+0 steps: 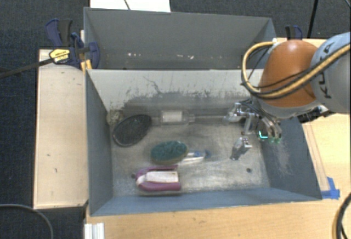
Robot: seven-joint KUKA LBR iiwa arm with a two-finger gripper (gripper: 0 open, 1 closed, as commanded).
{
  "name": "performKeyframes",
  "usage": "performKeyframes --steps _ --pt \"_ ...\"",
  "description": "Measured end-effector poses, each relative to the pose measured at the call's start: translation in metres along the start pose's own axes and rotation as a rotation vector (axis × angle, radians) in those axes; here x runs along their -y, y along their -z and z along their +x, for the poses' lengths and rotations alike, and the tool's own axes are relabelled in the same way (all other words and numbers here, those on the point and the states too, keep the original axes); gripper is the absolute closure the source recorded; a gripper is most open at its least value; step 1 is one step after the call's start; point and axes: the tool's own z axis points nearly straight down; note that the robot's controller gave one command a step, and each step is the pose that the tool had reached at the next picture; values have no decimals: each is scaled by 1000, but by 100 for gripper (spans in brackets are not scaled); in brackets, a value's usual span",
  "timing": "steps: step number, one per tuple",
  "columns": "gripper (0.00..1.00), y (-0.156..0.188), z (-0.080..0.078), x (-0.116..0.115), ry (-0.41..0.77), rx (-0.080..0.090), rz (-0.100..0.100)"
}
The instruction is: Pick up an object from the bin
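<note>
My gripper (pixel 239 150) hangs low over the right part of the bin floor, with bare floor under its fingertips and nothing visible between them. To its left lies a small brush with a dark green oval head (pixel 169 151) and a clear handle pointing toward the gripper. Further back a long hairbrush (pixel 132 129) with a dark oval head and a pale, then metallic handle stretches along the rear of the floor, its handle end close to the gripper's body. A purple and white packet (pixel 159 180) rests near the front wall.
The bin's sloped right wall rises close beside the gripper. The arm with its orange cover and looped cables reaches in over the right rim.
</note>
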Motion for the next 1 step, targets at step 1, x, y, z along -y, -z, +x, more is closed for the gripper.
performKeyframes --steps 1 --pt "0 -21 -30 -69 105 10 -3"
